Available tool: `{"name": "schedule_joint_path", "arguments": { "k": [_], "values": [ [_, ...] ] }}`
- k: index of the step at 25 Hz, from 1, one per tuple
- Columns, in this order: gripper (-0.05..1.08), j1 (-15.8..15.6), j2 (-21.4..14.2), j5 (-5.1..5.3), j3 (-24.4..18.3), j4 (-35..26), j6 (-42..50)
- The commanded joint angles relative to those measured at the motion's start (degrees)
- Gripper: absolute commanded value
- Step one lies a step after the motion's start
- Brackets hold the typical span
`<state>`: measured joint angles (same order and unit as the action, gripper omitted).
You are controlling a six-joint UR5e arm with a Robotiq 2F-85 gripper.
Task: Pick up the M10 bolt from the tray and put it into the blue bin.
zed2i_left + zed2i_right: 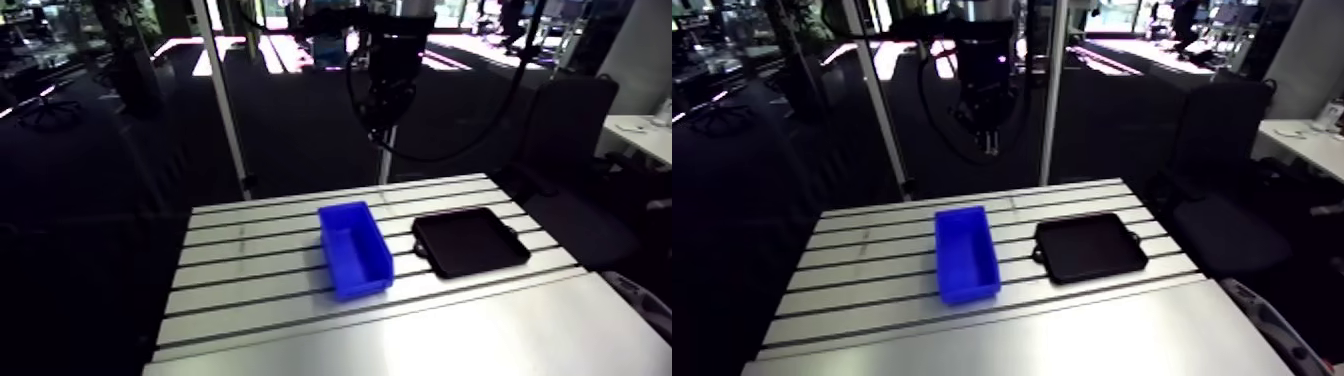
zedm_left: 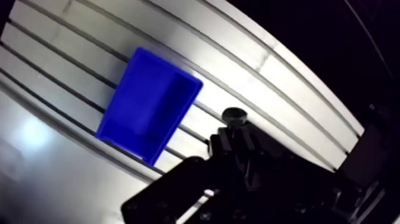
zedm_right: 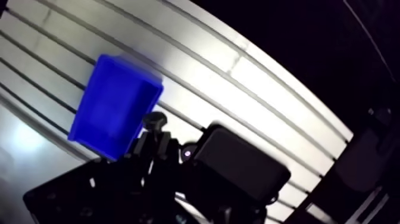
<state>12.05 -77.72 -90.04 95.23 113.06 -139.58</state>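
Jaws: clenched on the M10 bolt [image 2: 235, 115]. In the wrist view its dark round head pokes out just past my jaw ends, and the shank is pinched between them.
Bolt, where: up in the air with me, well above the worktop [image 1: 250, 250], and touching neither the tray nor the bin.
Blue bin [image 1: 362, 282]: open-topped, with its long side running 12 to 6 o'clock in the arm view. In the wrist view it lies off to one side of my jaws, not under them.
Tray [image 1: 470, 242]: black and flat, at 3 o'clock from the bin, near it but apart.
Handling: I judge the bolt to be steel, so stiff, dense for its size and smooth enough to slide. It is not fragile, and a short drop into the bin should not hurt it.
Hold: on the shank. With the head outside my jaws, nothing would stop it slipping out head-first, so it wants a firm, steady squeeze.
Long axis: along my jaws, head leading away from the wrist. Since I hang pointing down in the arm view, I judge the bolt roughly upright, head toward the worktop. I cannot tell its exact tilt.
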Motion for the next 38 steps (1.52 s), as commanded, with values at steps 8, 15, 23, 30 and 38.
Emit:
{"name": "schedule_joint_path", "arguments": {
  "k": [8,15,23,30,38],
  "values": [
    [1.02,-4.7,4.6,2.72,-5.9,-11.9,-40.3],
    [1.02,-4.9,4.8,0.00,-4.4,-12.8,-43.8],
    [1.02,-6.3,2.8,-2.82,1.0,-11.7,-43.9],
    [1.02,-6.9,1.9,-4.05,6.6,-4.6,-43.7],
    [1.02,-7.0,2.4,-4.66,10.3,-0.3,-43.2]
  ]
}}
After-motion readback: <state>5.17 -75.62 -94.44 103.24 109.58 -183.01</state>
